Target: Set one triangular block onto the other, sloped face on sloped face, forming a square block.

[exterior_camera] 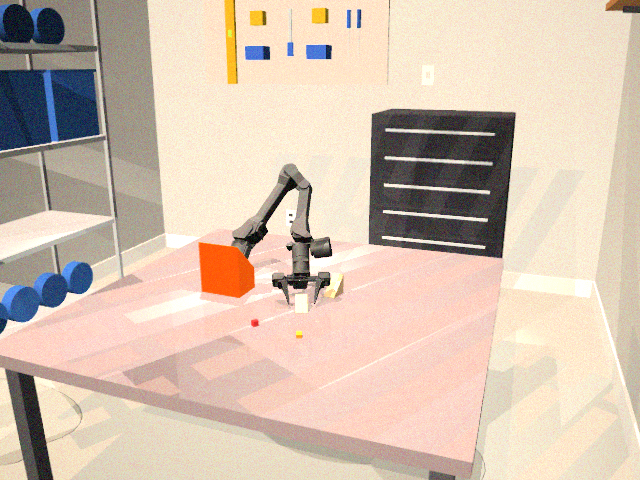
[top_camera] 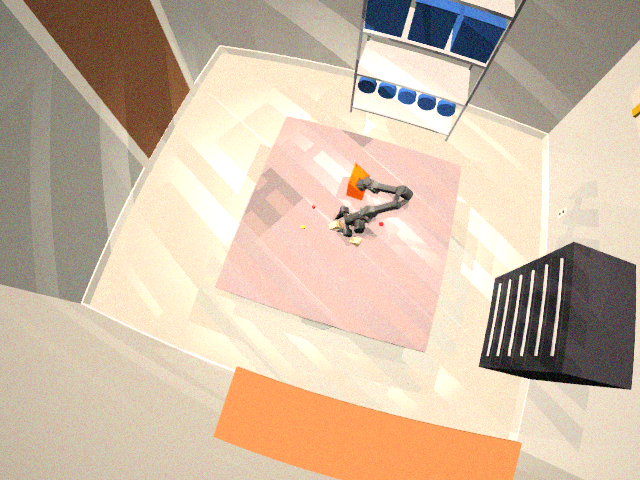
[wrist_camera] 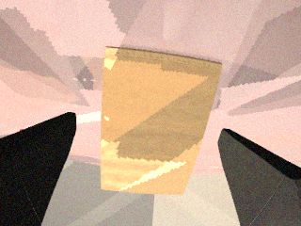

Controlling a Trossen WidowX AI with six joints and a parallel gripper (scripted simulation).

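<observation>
Triangular block 1 point(wrist_camera: 157, 128), pale tan wood, lies on the pink table point(exterior_camera: 392, 330) directly under the gripper point(exterior_camera: 300, 295). In the wrist view it fills the gap between the 2 dark fingers, one on each side, with bare table showing between the block and each finger. The jaws stand wide and released, gripping nothing. In the exterior view the same block point(exterior_camera: 301, 303) sits low between the fingertips, which point straight down around it.

Nearer the table's front edge than this block lie 2 tiny cubes, a yellow-orange one point(exterior_camera: 298, 334) and a red one point(exterior_camera: 254, 322), both well apart from the gripper. The top view shows a further small red cube point(top_camera: 380, 224) on the far side of the arm point(exterior_camera: 289, 191).

Triangular block 2 point(exterior_camera: 334, 285) rests just behind and to the right of the gripper in the exterior view, near the first block but apart from it; whether it touches the gripper body cannot be told.

Farther back, an orange wedge-shaped box point(exterior_camera: 223, 269) stands on the table beside the arm's base. The arm rises from behind it, bends at a high elbow and comes straight down to the wrist.

Beyond the table stand a black drawer chest point(exterior_camera: 442, 180) against the wall and, at the left, a metal shelf rack point(exterior_camera: 105, 144) carrying blue boxes point(exterior_camera: 46, 105) and blue cylinders point(exterior_camera: 51, 289). A wall panel point(exterior_camera: 372, 41) with yellow and blue pieces hangs above.
</observation>
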